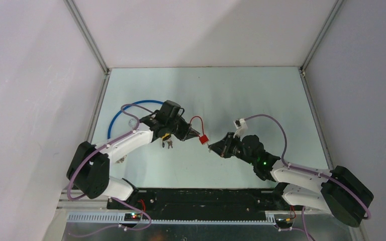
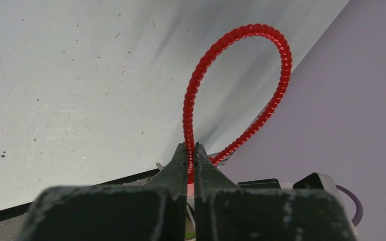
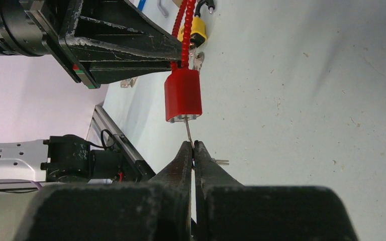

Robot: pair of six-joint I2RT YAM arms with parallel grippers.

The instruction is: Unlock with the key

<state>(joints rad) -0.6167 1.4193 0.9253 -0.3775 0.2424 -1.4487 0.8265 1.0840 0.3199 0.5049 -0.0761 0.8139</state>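
A red padlock body [image 3: 183, 95] hangs in the air from its red ribbed cable shackle [image 2: 281, 55]. My left gripper [image 2: 191, 148] is shut on that cable just above the body. A thin metal key [image 3: 188, 131] runs from the body's underside down into my right gripper [image 3: 193, 145], which is shut on it. From above, the red body [image 1: 204, 139] sits between the left gripper [image 1: 193, 134] and the right gripper [image 1: 212, 146], over the middle of the table. How deep the key sits in the lock is hidden.
A yellow padlock [image 3: 197, 30] with loose keys [image 1: 169, 144] lies on the table under the left arm. A blue cable [image 1: 125, 109] curves at the left. White walls enclose the table [image 1: 261, 95]; a metal rail [image 1: 181, 217] runs along the near edge.
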